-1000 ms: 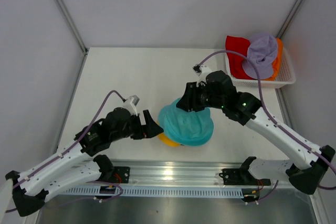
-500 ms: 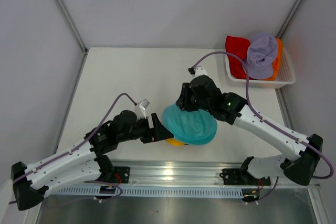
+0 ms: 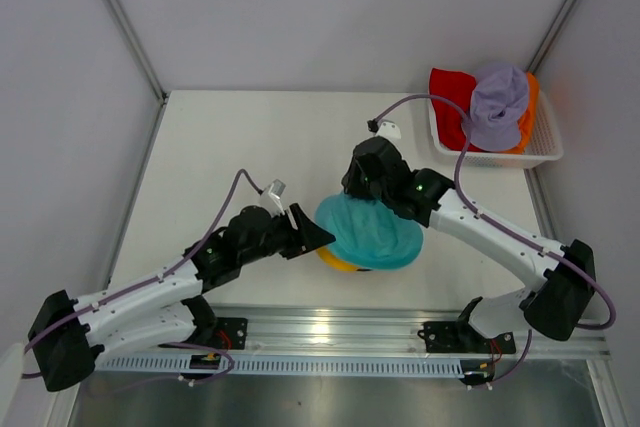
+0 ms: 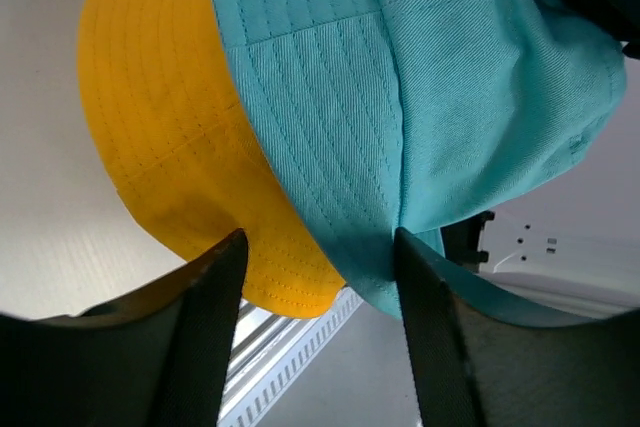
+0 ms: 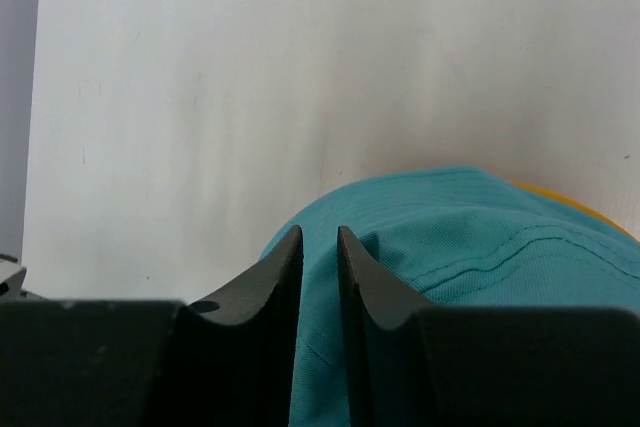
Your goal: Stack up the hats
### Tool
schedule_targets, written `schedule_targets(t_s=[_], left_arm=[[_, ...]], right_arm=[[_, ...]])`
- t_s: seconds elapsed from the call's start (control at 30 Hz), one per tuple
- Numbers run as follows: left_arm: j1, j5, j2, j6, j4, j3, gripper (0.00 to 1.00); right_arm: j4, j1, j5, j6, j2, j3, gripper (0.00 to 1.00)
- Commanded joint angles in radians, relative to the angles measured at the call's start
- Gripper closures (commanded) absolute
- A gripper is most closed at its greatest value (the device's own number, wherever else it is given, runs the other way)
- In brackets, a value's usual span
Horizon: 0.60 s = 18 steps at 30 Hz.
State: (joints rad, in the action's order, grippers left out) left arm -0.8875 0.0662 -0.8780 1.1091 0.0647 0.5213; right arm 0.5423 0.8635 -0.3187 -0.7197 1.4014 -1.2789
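The teal hat (image 3: 372, 232) lies draped over the yellow hat (image 3: 338, 262) near the table's front edge, so only the yellow brim shows. My right gripper (image 3: 362, 192) is shut and pinches a fold of the teal hat (image 5: 480, 247) at its far edge; the gripper (image 5: 320, 237) shows in the right wrist view. My left gripper (image 3: 315, 237) is open at the hats' left side. In the left wrist view the gripper (image 4: 318, 237) has its fingers (image 4: 215, 327) spread around the yellow brim (image 4: 160, 137) and teal brim (image 4: 450, 97). The dark blue hat is out of view.
A white mesh basket (image 3: 545, 152) stands at the back right. It holds the red hat (image 3: 450, 97), the lavender hat (image 3: 498, 102) and the orange hat (image 3: 530, 112). A metal rail (image 3: 330, 327) runs along the front edge.
My right gripper has drawn the teal hat a little rightward and lower over the yellow hat. My left gripper has moved right, up to the hats' brims.
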Motion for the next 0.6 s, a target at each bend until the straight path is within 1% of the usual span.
schedule_targets(t_s=[0.0, 0.07, 0.1, 0.2, 0.23, 0.27, 0.3, 0.33, 0.37, 0.47, 0.5, 0.57], left_arm=[[0.007, -0.002, -0.045, 0.017, -0.127, 0.04, 0.41], [0.007, 0.006, -0.065, 0.035, -0.163, 0.029, 0.48], [0.007, 0.009, -0.087, 0.041, -0.186, 0.028, 0.56], [0.009, 0.006, -0.11, 0.047, -0.204, 0.02, 0.69], [0.01, 0.001, -0.118, 0.046, -0.206, 0.02, 0.77], [0.015, 0.001, -0.122, 0.032, -0.216, 0.017, 0.82], [0.027, 0.001, -0.122, 0.026, -0.213, 0.017, 0.93], [0.035, 0.0, -0.124, 0.017, -0.206, 0.019, 0.96], [0.044, -0.003, -0.124, 0.012, -0.174, 0.02, 0.99], [0.082, -0.008, -0.113, -0.021, -0.126, -0.003, 0.99], [0.084, -0.035, -0.108, -0.038, -0.12, -0.024, 0.99], [0.084, -0.036, -0.107, -0.098, -0.135, -0.052, 0.98]], right_arm=[[0.074, -0.046, -0.068, -0.003, 0.013, 0.078, 0.75], [0.036, -0.07, -0.079, 0.005, 0.001, 0.114, 0.75], [0.019, -0.078, -0.08, 0.008, -0.013, 0.128, 0.75], [-0.037, -0.093, -0.108, 0.014, -0.028, 0.18, 0.73], [-0.051, -0.093, -0.12, 0.016, -0.031, 0.191, 0.72], [-0.071, -0.098, -0.131, 0.023, -0.033, 0.2, 0.72], [-0.079, -0.106, -0.134, 0.023, -0.032, 0.213, 0.71], [-0.084, -0.11, -0.137, 0.025, -0.028, 0.219, 0.71], [-0.093, -0.116, -0.137, 0.029, -0.019, 0.222, 0.71], [-0.102, -0.132, -0.135, 0.032, -0.001, 0.233, 0.71], [-0.105, -0.136, -0.134, 0.035, 0.001, 0.236, 0.71], [-0.12, -0.142, -0.132, 0.035, 0.004, 0.248, 0.7]])
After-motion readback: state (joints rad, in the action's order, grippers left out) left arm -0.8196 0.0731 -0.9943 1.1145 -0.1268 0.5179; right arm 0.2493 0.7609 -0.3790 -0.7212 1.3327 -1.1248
